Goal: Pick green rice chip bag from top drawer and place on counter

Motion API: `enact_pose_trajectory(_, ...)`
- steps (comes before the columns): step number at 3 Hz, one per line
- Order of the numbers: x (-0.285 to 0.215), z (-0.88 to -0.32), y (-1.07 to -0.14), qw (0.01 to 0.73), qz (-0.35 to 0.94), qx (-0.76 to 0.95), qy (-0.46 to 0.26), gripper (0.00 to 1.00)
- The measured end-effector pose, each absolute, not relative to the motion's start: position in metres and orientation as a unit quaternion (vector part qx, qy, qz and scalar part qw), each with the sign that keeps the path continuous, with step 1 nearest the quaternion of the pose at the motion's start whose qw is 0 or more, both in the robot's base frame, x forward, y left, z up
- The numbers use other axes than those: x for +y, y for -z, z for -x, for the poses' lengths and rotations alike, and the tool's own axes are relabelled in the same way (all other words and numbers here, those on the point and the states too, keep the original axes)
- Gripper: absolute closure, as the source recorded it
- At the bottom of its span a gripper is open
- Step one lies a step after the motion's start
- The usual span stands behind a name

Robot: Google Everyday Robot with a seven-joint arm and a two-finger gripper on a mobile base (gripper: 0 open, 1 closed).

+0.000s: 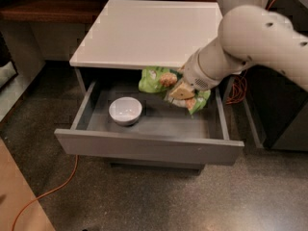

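The green rice chip bag (155, 80) hangs crinkled in the air above the open top drawer (144, 149), level with the front edge of the white counter (144, 32). My gripper (184, 91) is at the end of the white arm coming in from the upper right. It is shut on the bag's middle, and green ends stick out to its left and lower right. The fingers are mostly hidden by the bag and the wrist.
A white bowl (125, 110) sits in the drawer's left half. A dark wooden shelf (43, 8) runs behind the counter at the left. An orange cable (53, 189) lies on the floor at the lower left. Dark furniture (288, 119) stands close at the right.
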State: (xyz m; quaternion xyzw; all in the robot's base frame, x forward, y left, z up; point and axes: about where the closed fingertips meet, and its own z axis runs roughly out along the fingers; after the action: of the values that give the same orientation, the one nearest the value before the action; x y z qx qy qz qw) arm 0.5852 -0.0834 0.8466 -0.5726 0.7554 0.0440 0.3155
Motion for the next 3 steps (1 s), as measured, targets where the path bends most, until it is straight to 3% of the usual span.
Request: enact_pose_trajectory(3, -0.104, -0.633, -0.896, 0.307, 0.667, 0.679, 0.003, 1.00)
